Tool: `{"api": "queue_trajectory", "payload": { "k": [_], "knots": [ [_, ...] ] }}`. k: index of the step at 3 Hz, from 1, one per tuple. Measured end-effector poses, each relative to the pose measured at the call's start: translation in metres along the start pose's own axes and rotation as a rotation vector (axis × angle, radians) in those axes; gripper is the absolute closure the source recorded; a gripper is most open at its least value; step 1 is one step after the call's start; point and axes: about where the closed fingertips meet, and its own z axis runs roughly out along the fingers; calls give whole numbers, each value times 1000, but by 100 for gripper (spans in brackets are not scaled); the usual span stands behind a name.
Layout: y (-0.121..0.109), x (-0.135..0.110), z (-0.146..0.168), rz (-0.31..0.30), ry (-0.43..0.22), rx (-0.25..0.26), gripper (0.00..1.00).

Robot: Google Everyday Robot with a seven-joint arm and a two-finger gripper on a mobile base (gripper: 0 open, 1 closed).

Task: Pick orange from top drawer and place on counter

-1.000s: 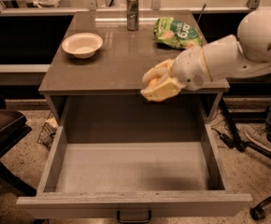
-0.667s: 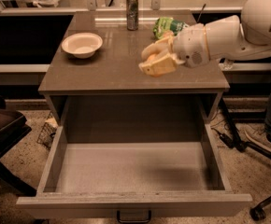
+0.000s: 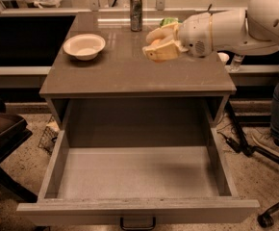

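My gripper [image 3: 155,44] hangs over the counter [image 3: 125,73], above its right middle part. It is shut on the orange [image 3: 156,43], of which only a small orange patch shows between the tan fingers [image 3: 163,52]. The white arm reaches in from the right. The top drawer [image 3: 137,172] is pulled wide open below, with a bare grey floor and a dark handle [image 3: 137,224] at its front.
A white bowl [image 3: 84,45] sits on the counter's left. A metal can [image 3: 136,12] stands at the back. A green bag [image 3: 168,21] lies behind the gripper. A person's leg and shoe [image 3: 274,138] are at the right, a dark chair [image 3: 2,129] at the left.
My gripper has moved up and away from the drawer's opening, further back over the counter, still holding the orange. Nothing else has moved.
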Motion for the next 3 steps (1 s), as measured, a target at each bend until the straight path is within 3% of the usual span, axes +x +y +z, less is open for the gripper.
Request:
{"api": "queue_trajectory", "payload": {
  "k": [2,3],
  "knots": [
    [-30,28,29,46,-47,53,100],
    [-43,59,65,78,-27,37,100]
  ]
}}
